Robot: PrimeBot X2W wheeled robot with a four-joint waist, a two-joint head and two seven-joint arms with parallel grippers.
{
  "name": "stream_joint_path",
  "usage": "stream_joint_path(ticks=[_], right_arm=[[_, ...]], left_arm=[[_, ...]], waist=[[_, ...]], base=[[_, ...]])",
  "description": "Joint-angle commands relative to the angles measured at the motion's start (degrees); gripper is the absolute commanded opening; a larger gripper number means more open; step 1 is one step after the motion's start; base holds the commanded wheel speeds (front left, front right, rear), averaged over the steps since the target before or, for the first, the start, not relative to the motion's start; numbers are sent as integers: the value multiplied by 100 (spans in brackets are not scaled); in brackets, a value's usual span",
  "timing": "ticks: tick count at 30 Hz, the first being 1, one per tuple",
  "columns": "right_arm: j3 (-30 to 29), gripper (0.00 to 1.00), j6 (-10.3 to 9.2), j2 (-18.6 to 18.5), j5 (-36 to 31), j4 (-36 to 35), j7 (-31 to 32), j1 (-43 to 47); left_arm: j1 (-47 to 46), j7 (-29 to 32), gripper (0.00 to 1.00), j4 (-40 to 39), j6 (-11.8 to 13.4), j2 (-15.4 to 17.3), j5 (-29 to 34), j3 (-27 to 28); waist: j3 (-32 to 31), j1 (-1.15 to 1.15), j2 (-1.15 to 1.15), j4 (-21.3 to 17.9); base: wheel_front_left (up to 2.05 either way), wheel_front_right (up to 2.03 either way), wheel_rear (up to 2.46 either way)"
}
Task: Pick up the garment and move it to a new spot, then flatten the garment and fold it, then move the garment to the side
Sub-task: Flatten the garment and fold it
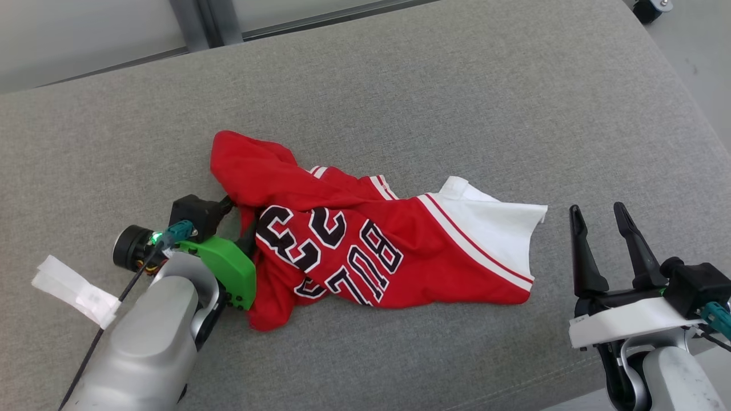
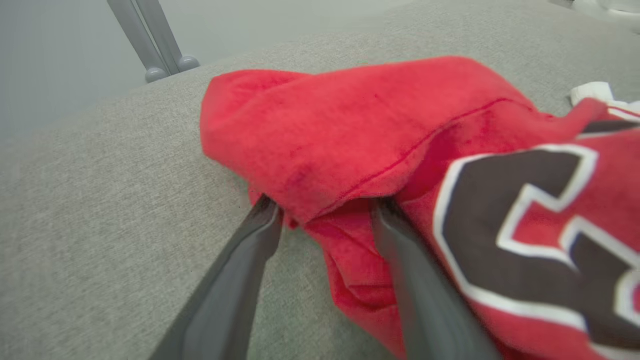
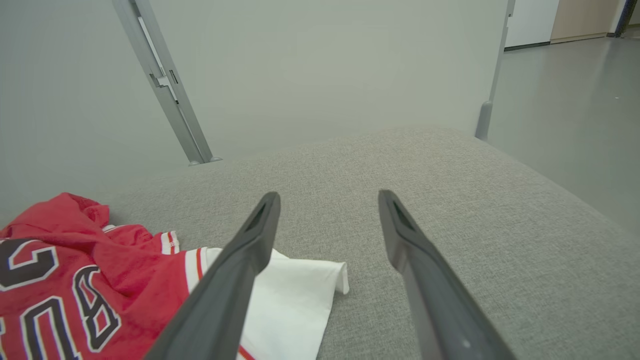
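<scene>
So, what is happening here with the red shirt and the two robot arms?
The robot is working on a crumpled red jersey that lies on a grey cushion. Its left gripper is at the jersey's left edge, fingers apart, with a fold of red cloth between the tips. The jersey is not lifted. The right gripper is open beside the jersey's white end and does not touch it. Nothing is flattened or folded yet.

Crumpled red garment (image 2: pixel 360 125) on grey cushion (image 2: pixel 100 225), tips of the parted jaws beneath its overhanging fold.
</scene>
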Motion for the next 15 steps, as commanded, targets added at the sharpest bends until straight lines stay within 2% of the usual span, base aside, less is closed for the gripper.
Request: stream_joint_path(ticks=[1, 7, 15], right_arm=[[6, 100, -7, -15, -3, 1, -17, -13], [-72, 100, -7, 4, -57, -30, -17, 132], [-32, 100, -8, -29, -77, 24, -17, 275]], left_arm=[[-169, 0, 0, 14, 3, 19, -55, 1], [-101, -1, 0, -339, 63, 174, 93, 403], [329, -2, 0, -1275, 315, 326, 520, 1085]], waist=[[-12, 0, 0, -5], [-120, 0, 0, 84], [-496, 0, 0, 477]], base=[[0, 0, 0], [0, 0, 0], [0, 0, 0]])
